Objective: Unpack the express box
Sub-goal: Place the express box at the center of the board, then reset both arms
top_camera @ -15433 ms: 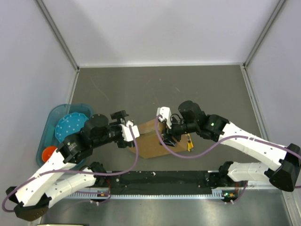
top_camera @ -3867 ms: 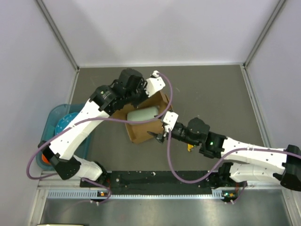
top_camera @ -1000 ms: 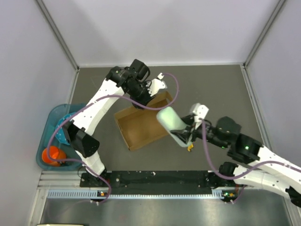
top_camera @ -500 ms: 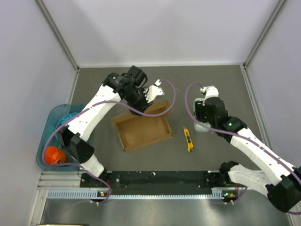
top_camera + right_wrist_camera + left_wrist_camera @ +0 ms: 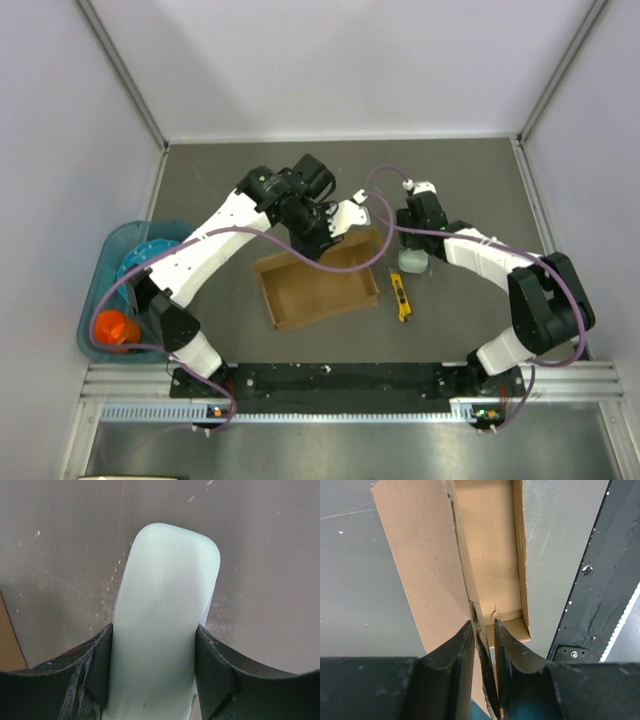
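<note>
The express box (image 5: 318, 285) lies open and empty at mid-table, a shallow brown cardboard tray. My left gripper (image 5: 350, 220) reaches over the middle of its far edge. In the left wrist view the gripper (image 5: 482, 624) is shut on the box's (image 5: 420, 555) upright wall, with a thin slit beside the right fingertip (image 5: 502, 635). My right gripper (image 5: 411, 247) is right of the box, shut on a pale green soft case (image 5: 413, 263). In the right wrist view the case (image 5: 165, 605) fills the gripper (image 5: 154, 630) and points down at the grey table.
A yellow utility knife (image 5: 401, 297) lies on the table between the box and the green case. A blue bin (image 5: 98, 290) at the left edge holds a blue plate (image 5: 135, 268) and an orange object (image 5: 110, 326). White walls enclose the table on three sides.
The right arm has carried the green case from above the box's right edge to the table right of the box. The left gripper has shifted the box slightly right, and its jaws have closed most of the way.
</note>
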{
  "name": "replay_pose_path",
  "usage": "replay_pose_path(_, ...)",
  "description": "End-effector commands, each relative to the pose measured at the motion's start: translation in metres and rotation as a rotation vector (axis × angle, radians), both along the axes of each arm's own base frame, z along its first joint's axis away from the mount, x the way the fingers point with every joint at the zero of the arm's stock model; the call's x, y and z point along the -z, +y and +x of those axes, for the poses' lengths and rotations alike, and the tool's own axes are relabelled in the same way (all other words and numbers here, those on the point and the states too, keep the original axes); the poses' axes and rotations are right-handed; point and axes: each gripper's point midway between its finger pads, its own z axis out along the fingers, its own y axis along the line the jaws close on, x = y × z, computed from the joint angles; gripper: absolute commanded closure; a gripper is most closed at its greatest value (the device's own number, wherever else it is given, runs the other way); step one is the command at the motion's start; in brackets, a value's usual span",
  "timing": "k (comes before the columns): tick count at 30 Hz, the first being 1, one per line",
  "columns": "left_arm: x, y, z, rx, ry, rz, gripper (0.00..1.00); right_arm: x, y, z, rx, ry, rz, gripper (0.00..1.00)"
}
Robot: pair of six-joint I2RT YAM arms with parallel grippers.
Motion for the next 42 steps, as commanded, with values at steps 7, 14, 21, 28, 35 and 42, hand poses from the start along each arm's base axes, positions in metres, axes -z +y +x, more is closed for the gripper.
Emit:
replay_pose_path(7,-0.011,-0.002,0.005,0.039,-0.091,-0.067,0.13,-0.036,-0.011,0.058,0.097,-0.21,-0.003,0.35)
replay_pose_path(14,-0.031,0.007,-0.004,0.034,-0.148,-0.115,0.01,-0.032,-0.012,0.054,0.115,-0.167,-0.003,0.01)
replay_pose_path(21,-0.074,0.003,-0.018,0.058,-0.177,-0.234,0.01,-0.091,-0.007,0.033,0.108,-0.25,0.128,0.01)
replay_pose_path(28,-0.148,0.019,0.012,-0.159,-0.437,-0.38,0.01,-0.174,0.017,-0.007,-0.079,-0.322,0.295,0.01)
replay_pose_path(35,-0.128,0.071,0.05,-0.456,-0.46,-0.443,0.01,-0.214,0.046,-0.035,-0.245,-0.367,0.437,0.01)
replay_pose_path(42,-0.088,0.089,0.054,-0.556,-0.401,-0.461,0.01,-0.226,0.066,-0.045,-0.341,-0.358,0.472,0.01)
